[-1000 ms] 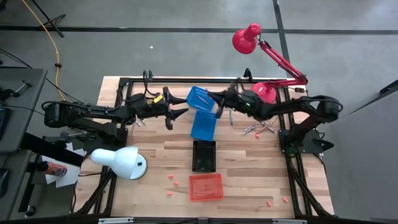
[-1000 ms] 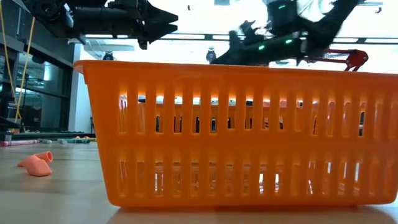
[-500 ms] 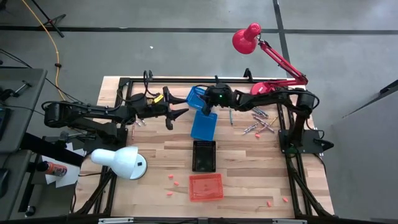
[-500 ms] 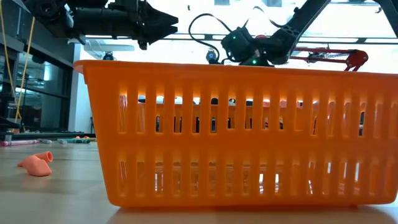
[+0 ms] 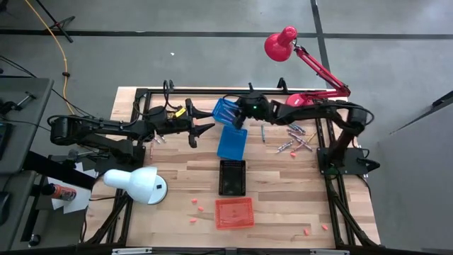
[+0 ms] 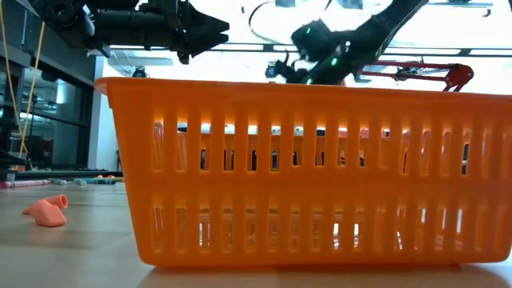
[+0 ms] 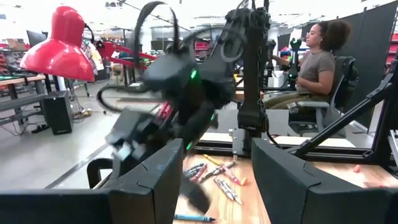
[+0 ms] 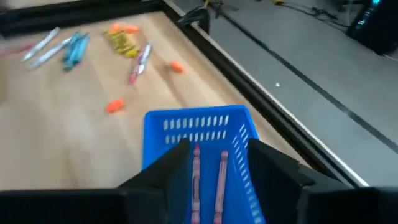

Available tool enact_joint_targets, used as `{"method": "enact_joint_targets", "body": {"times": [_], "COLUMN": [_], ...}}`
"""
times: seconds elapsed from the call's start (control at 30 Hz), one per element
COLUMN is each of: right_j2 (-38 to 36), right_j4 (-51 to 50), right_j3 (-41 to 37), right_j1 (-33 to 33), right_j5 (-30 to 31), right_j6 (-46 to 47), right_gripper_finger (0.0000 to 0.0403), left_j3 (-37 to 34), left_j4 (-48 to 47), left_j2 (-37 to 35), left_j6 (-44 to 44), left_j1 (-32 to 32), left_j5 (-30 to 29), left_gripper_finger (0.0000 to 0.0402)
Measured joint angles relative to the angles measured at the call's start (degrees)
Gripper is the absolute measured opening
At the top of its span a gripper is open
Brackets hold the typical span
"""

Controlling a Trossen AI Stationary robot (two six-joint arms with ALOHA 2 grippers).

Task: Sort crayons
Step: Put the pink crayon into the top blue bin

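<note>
My right gripper (image 8: pixel 217 182) hangs open over the far blue basket (image 5: pixel 224 110), fingers tipped down on either side of two pink crayons (image 8: pixel 196 177) lying inside it, just letting go of its rim. More crayons (image 5: pixel 291 144) lie loose on the table's right side, and others (image 8: pixel 69 48) lie beyond the basket. My left gripper (image 5: pixel 205 129) waits open, held level above the table left of the blue baskets. It also shows in the left wrist view (image 7: pixel 214 190).
A second blue basket (image 5: pixel 231 142), a black basket (image 5: pixel 232 177) and an orange basket (image 5: pixel 233 212) line up toward the near edge. A white lamp (image 5: pixel 138 184) stands near left, a red lamp (image 5: pixel 283 44) far right. Small pink bits (image 5: pixel 197 207) lie scattered. A person (image 7: pixel 311 62) sits beyond the table.
My right gripper has sunk a little at the far blue basket, begun to open, and has tipped downward. My left arm has kept still.
</note>
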Motion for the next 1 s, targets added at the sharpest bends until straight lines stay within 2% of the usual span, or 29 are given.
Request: {"method": "enact_joint_targets", "body": {"times": [0.17, 0.3, 0.4, 0.57, 0.73, 0.87, 0.93, 1.0], "right_j2": [-12.8, -22.1, -27.9, -36.3, -42.0, -42.3, -41.3, -39.8], "right_j4": [-15.1, -25.7, -26.2, -24.1, -22.3, -31.9, -39.3, -48.4], "right_j3": [0.0, -0.1, -3.2, -10.8, -16.2, -16.7, -16.8, -16.8], "right_j1": [2.0, 6.0, 10.0, 15.6, 16.8, 14.5, 11.9, 8.9], "right_j5": [-0.4, -0.9, -0.2, 6.4, 13.1, 21.1, 19.0, 12.8], "right_j6": [-2.9, -2.5, -2.4, -1.0, 1.7, 14.8, 19.4, 23.3], "right_gripper_finger": [0.0168, 0.0169, 0.0169, 0.0169, 0.0169, 0.0169, 0.0169, 0.0169], "left_j3": [0.0, 0.0, 0.0, 0.0, 0.0, 0.0, 0.0, 0.0], "left_j4": [-0.1, -1.4, -2.2, -2.2, -2.1, -2.1, -2.1, -2.2], "left_j2": [0.0, 0.0, 0.0, 0.0, 0.0, 0.0, 0.0, 0.0], "left_j6": [0.0, 0.0, -0.4, -2.0, -2.0, -2.0, -2.0, -2.0], "left_j1": [0.1, 0.1, 0.1, 0.1, 0.1, 0.1, 0.1, 0.1], "left_j5": [0.0, 0.0, -0.6, -1.6, -2.4, -3.0, -3.0, -3.0], "left_gripper_finger": [0.0179, 0.0179, 0.0179, 0.0178, 0.0177, 0.0177, 0.0177, 0.0177]}}
